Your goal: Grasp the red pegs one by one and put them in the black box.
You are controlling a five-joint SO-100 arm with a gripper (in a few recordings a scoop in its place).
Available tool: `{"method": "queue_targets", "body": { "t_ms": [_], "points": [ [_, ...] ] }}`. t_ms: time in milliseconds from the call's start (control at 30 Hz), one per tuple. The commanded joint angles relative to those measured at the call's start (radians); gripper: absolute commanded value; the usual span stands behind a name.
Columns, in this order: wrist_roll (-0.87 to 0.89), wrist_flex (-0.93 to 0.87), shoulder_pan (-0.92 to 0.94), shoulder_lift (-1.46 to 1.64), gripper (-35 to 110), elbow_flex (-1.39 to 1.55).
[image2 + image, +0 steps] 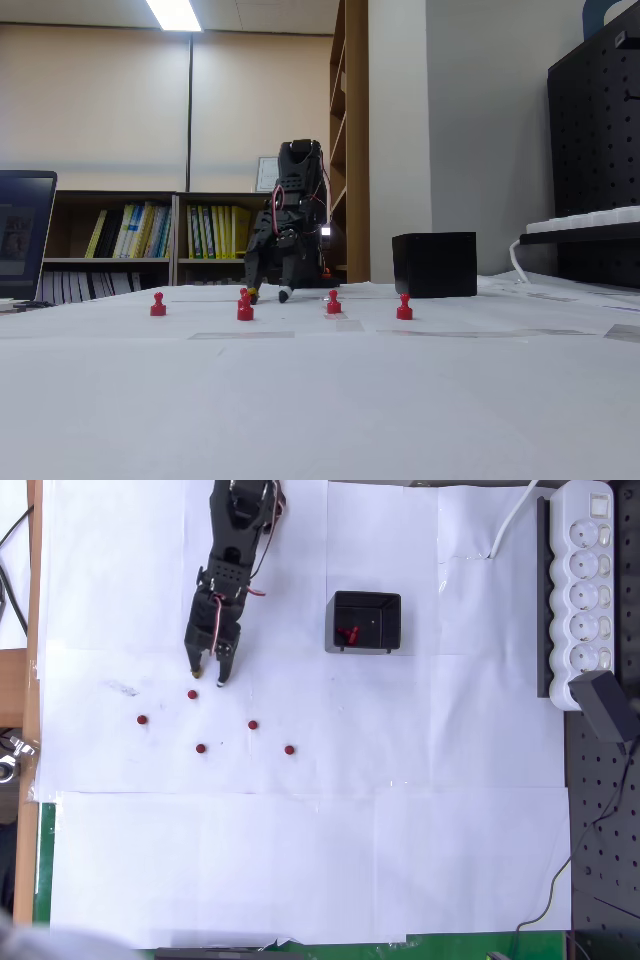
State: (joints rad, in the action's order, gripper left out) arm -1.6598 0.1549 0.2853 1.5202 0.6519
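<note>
Five tiny dark-red pegs (192, 694) on white paper (300, 860)

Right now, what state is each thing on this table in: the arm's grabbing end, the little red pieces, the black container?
gripper: jaws open, empty, tips down just above the paper beside the nearest peg.
red pegs on the paper: five, standing upright, apart from each other, untouched.
black box: upright, open-topped, with red pegs already lying inside.
power strip: one black plug in its end socket.
</note>
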Motion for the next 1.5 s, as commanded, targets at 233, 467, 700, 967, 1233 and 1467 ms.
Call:
{"method": "queue_targets", "body": {
  "t_ms": [233, 467, 700, 967, 1233, 1467],
  "points": [
    [-0.006, 0.006, 0.04, 0.107, 16, 0.106],
    [-0.002, 0.008, 0.029, 0.15, 16, 0.155],
    [0.006, 0.044, 0.026, 0.201, 16, 0.186],
    [0.014, 0.058, 0.023, 0.209, 14, 0.187],
    [0.021, 0.054, 0.02, 0.204, 10, 0.169],
    [0.011, 0.029, 0.015, 0.195, 1, 0.164]
  ]
}}
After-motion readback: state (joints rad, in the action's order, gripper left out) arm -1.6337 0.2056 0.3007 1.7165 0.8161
